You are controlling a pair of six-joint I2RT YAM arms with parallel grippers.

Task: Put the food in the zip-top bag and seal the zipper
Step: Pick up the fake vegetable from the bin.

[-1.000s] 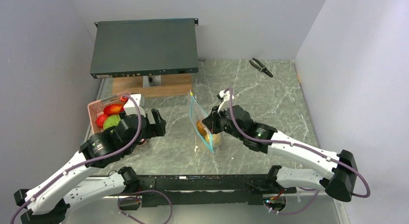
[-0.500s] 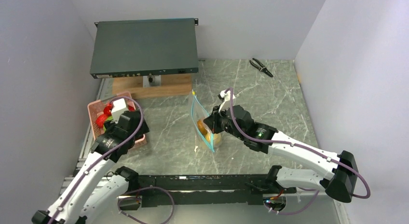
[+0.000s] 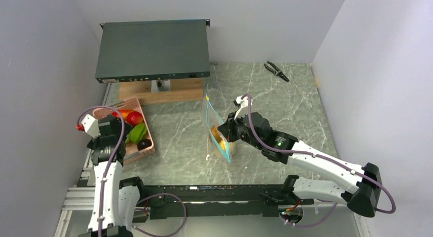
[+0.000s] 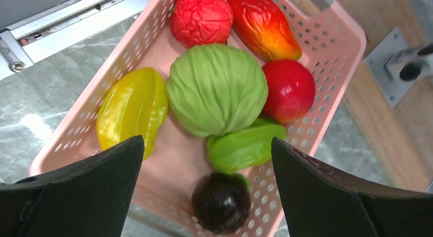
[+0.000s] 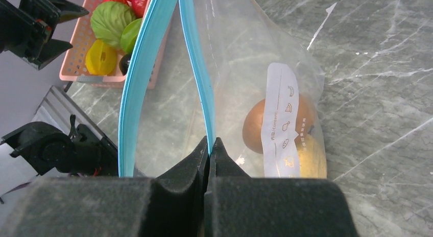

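The food lies in a pink basket (image 4: 337, 78): a yellow starfruit (image 4: 131, 110), a round green cabbage (image 4: 217, 89), a red apple (image 4: 289, 90), a red-orange mango (image 4: 263, 25) and a dark purple fruit (image 4: 222, 201). My left gripper (image 4: 207, 142) is open and empty above the basket's left side. My right gripper (image 5: 210, 142) is shut on one teal-blue zipper strip (image 5: 196, 68) of the zip-top bag (image 3: 218, 135) and holds it upright with its mouth open. An orange fruit (image 5: 255, 124) and a yellow fruit (image 5: 309, 158) sit inside the bag.
The basket (image 3: 148, 151) stands at the table's left edge by the left wall. A dark flat device (image 3: 153, 49) rests on a wooden block (image 3: 161, 90) at the back left. Pliers (image 3: 276, 70) lie at the back right.
My left arm has swung left, away from the table's middle, and its gripper is now over the basket. My right gripper still holds the bag, shifted slightly.
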